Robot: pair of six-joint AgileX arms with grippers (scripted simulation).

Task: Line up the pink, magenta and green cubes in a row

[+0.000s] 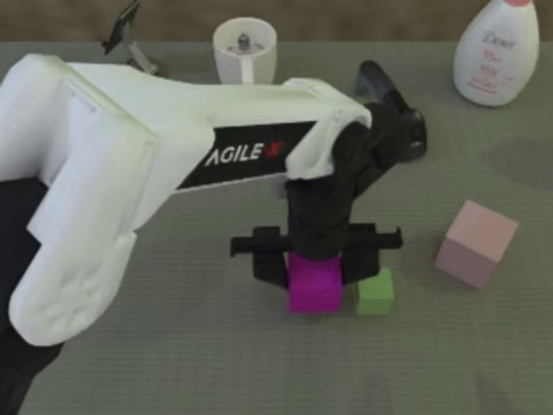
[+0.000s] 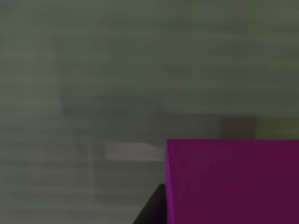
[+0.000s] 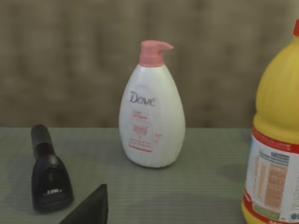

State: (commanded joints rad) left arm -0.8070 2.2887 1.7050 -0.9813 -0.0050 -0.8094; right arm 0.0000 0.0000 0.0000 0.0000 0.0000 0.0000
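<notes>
Left gripper [image 1: 315, 264] is clamped on the magenta cube [image 1: 313, 284], low at table centre, green cube [image 1: 376, 291] just beside its right (a narrow gap); pink cube [image 1: 476, 243] lies farther right.

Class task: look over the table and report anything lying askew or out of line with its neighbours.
The large pale pink matte cube sits turned at an angle, apart to the right of the vivid magenta cube and small light green cube, which sit side by side. The left arm's tool is down at the magenta one.
</notes>
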